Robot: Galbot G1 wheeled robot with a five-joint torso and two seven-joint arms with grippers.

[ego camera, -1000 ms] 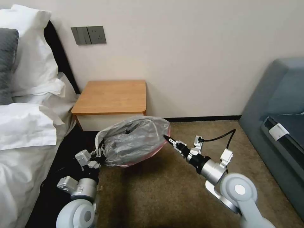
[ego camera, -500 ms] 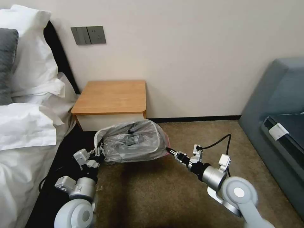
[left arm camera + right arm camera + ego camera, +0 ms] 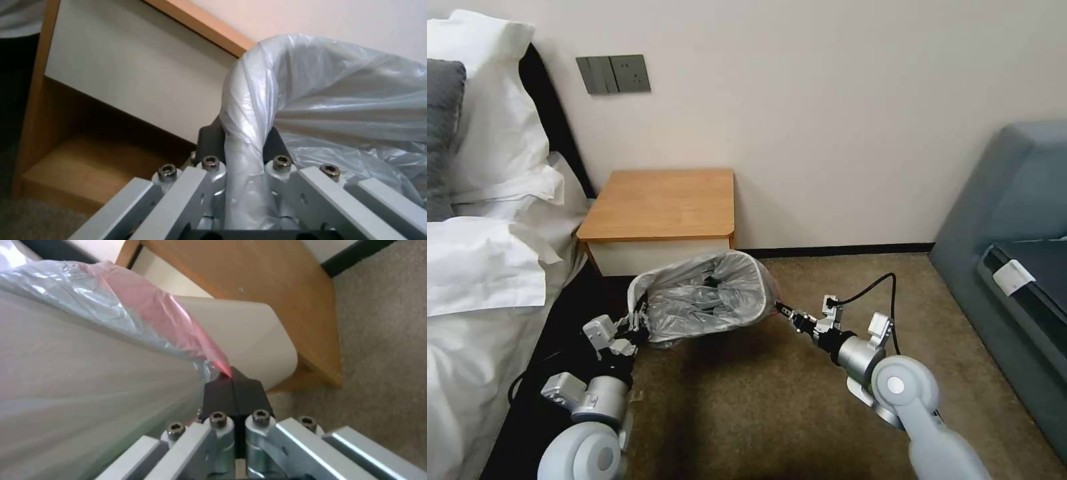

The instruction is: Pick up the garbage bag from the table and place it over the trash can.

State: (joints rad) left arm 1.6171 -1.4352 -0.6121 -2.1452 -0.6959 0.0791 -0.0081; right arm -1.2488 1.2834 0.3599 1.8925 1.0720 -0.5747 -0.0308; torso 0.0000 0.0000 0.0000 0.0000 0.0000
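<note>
Your left gripper (image 3: 242, 156) and right gripper (image 3: 234, 386) are both pinching the crinkled translucent grey plastic garbage bag (image 3: 704, 300) at opposite rim edges, stretching it over what is probably the beige trash can (image 3: 249, 336). The film is handling light, limp and slippery, so keep gripping the bunched rim.

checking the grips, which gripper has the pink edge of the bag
The right gripper: its shut jaws pinch the bag's pink edge beside the bin. The left gripper clamps a clear grey fold instead.
</note>
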